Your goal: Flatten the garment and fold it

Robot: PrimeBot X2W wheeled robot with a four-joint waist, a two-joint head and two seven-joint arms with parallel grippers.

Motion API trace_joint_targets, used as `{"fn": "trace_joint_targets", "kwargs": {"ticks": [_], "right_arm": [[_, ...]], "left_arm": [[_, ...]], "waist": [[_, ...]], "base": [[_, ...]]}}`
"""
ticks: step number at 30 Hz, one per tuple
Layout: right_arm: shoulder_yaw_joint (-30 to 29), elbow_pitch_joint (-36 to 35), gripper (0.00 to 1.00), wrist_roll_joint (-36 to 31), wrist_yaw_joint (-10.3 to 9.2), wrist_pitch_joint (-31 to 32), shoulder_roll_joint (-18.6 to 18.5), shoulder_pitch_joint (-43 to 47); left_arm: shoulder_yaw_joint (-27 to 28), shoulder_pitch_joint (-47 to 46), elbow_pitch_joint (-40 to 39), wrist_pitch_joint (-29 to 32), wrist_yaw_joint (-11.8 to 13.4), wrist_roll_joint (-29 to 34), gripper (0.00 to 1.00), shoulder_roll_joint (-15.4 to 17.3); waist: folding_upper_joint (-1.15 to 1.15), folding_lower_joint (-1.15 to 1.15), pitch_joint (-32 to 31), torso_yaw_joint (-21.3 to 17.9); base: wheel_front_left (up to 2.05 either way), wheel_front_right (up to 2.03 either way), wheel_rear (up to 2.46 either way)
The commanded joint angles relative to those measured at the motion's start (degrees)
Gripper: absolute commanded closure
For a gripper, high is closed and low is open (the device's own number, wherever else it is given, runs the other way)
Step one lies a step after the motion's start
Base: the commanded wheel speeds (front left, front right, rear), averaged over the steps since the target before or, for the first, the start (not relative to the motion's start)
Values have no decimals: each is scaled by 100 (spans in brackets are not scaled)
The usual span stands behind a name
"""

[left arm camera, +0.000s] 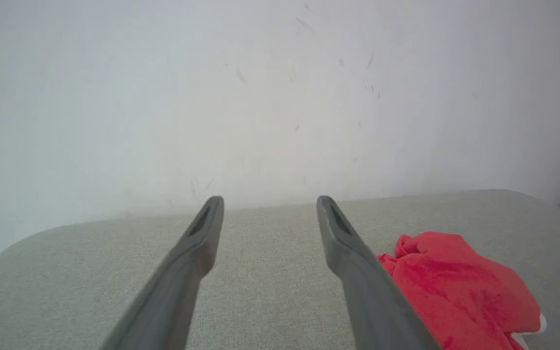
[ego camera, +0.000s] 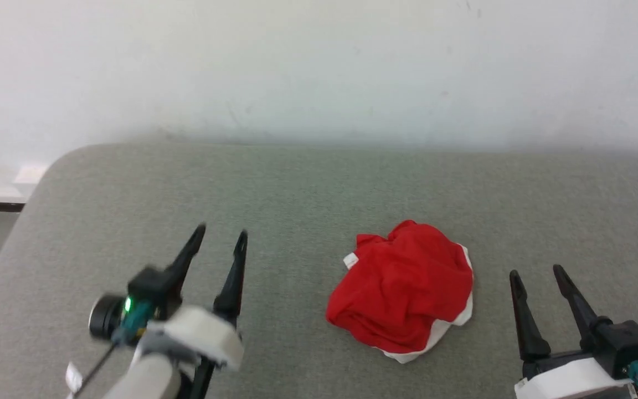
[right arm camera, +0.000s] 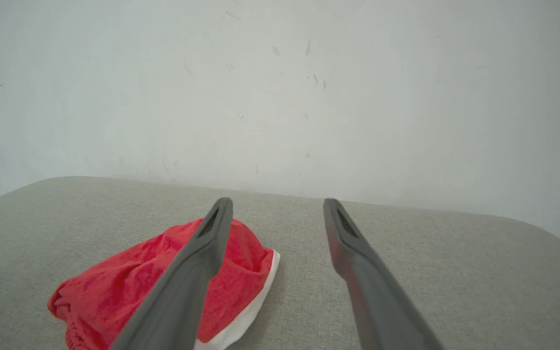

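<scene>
The garment (ego camera: 402, 293) lies as a crumpled, rounded heap of soft red fabric. A white edge shows along its near and right sides. It rests right of centre on a grey woven padded surface (ego camera: 297, 183) with rounded corners. The left gripper (ego camera: 222, 231) and right gripper (ego camera: 536, 271) flank it without contact, fingers spread and empty. A pale, scuffed wall (ego camera: 319, 66) stands behind.

We find the garment (ego camera: 402, 293) lying on the table (ego camera: 297, 183), between our two hands: the left hand (ego camera: 222, 231) well apart to its left, the right hand (ego camera: 535, 270) near on its right. The wall (ego camera: 319, 66) stands behind the table.
</scene>
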Motion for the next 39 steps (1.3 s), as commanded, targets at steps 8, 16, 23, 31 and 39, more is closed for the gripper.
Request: {"fn": "trace_joint_targets", "kwargs": {"ticks": [8,16,23,31,39], "right_arm": [[32,141,0,54,-11,-41,15,164],[-257,261,0,92,-11,249,15,121],[-321,65,0,260,-11,2019,-263,-704],[164,690,0,1029,-11,5208,-1396,-2232],[642,1289,0,1737,-11,6789,-1858,-2943]], "left_arm": [[559,1737,-992,-26,304,798,0,-255],[821,2038,-1000,-27,45,1316,0,-588],[918,1836,-955,-27,-222,1586,0,-863],[1129,1409,-883,-27,-563,1749,0,-1283],[1354,1216,-782,-27,-833,1992,0,-1618]], "waist": [[0,1,-271,336],[0,1,-72,608],[0,1,481,857],[0,1,1220,1196],[0,1,1504,1596]], "base": [[0,0,0],[0,0,0],[0,0,0],[0,0,0],[0,0,0]]}}
